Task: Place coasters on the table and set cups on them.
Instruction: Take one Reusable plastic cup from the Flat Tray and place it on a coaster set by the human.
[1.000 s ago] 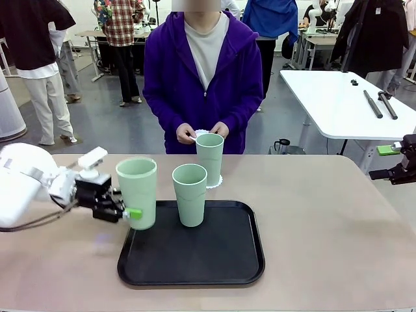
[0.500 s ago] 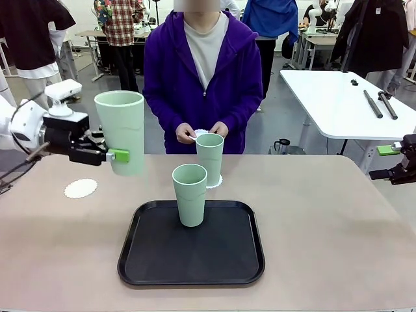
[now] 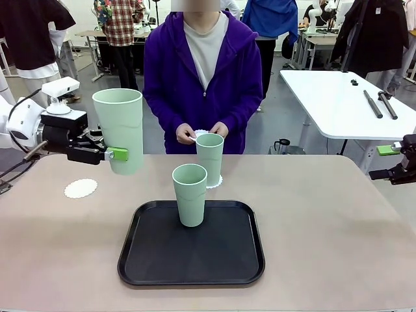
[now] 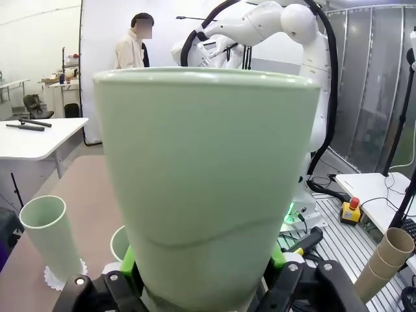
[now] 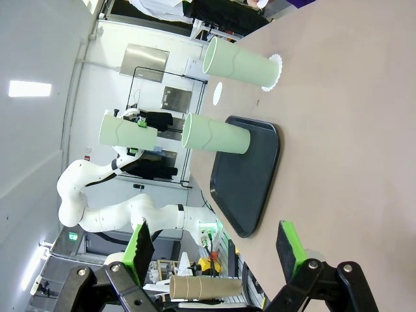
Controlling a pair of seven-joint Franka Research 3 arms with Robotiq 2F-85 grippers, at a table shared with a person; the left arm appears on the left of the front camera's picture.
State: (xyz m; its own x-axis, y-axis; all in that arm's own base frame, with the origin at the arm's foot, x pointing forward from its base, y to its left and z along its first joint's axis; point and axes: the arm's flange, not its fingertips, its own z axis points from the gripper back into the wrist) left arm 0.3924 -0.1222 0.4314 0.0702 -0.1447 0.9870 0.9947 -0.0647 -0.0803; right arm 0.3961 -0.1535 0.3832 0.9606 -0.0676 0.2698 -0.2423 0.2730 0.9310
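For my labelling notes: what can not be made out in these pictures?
- Front view: the coaster under the far cup, mostly covered by it.
- Front view: the white item in the person's hand, covered by fingers.
- Left wrist view: the tray cup, behind the held cup.
- Front view: right end effector, partly cut by the edge.

Grey floor [image 3: 276, 110] runs across the upper part of the front view. At the upper right, a white table [image 3: 338, 97] carries two dark rods [image 3: 374, 104], perhaps tools. Bystanders [image 3: 36, 58] stand upper left near a desk [image 3: 88, 34]. The left wrist view's upper left shows a pale wall [image 4: 39, 45]. The right wrist view has a bright ceiling panel [image 5: 29, 88] at its left.
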